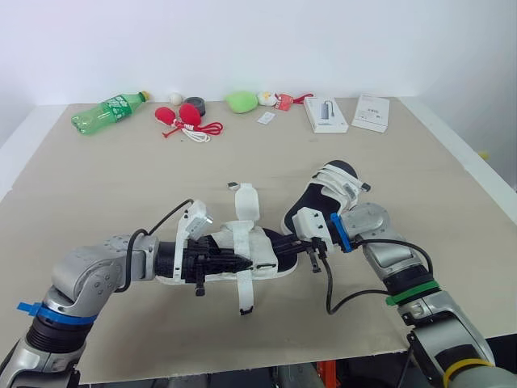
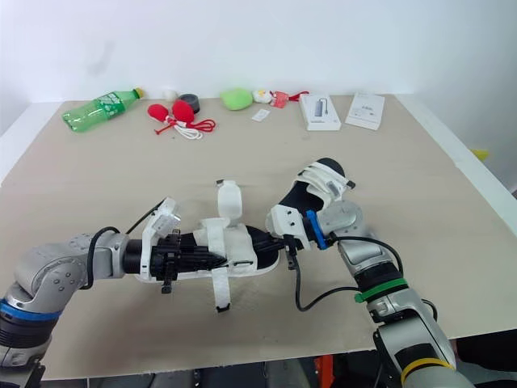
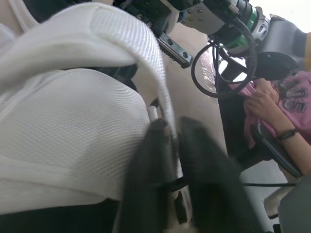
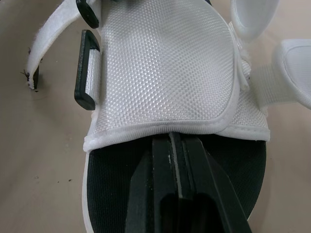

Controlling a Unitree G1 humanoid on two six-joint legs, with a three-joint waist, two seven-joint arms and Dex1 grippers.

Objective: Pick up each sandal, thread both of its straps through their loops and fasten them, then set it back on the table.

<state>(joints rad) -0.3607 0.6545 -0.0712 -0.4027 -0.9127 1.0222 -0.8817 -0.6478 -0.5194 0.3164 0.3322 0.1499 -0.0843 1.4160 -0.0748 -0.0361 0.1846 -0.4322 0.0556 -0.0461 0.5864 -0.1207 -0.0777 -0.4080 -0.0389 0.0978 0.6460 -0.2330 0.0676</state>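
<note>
Left gripper (image 1: 238, 260) is seen from the head camera closed at a strap of the unfastened sandal (image 1: 242, 238), which is kept low at the near middle of the table (image 1: 121, 178); whether its sole touches the tabletop cannot be told. At this sandal's toe end the right gripper (image 1: 287, 242) is laid on the footbed. One loose strap (image 1: 246, 198) stands up from the sandal's far side and another (image 1: 245, 295) trails off its near side, and only the trailing one is threaded. A second sandal (image 1: 335, 182) is propped just beyond the toe. In the left wrist view, blurred black fingers (image 3: 146, 184) are seen closed at the white strap that arcs over the mesh upper (image 3: 63, 141). In the right wrist view, the other arm's fingers (image 4: 160, 184) are pressed together with nothing between them, flat on the black textured footbed (image 4: 112, 184), their tips at the stitched hem of the upper. A rigid black plastic loop (image 4: 87, 70) is fixed at that upper's side. The sandal is judged light, with a springy sole best held firmly at the heel. The woven straps are judged limp and best pinched near their free tips to be fed through the narrow, stiff loop.
</note>
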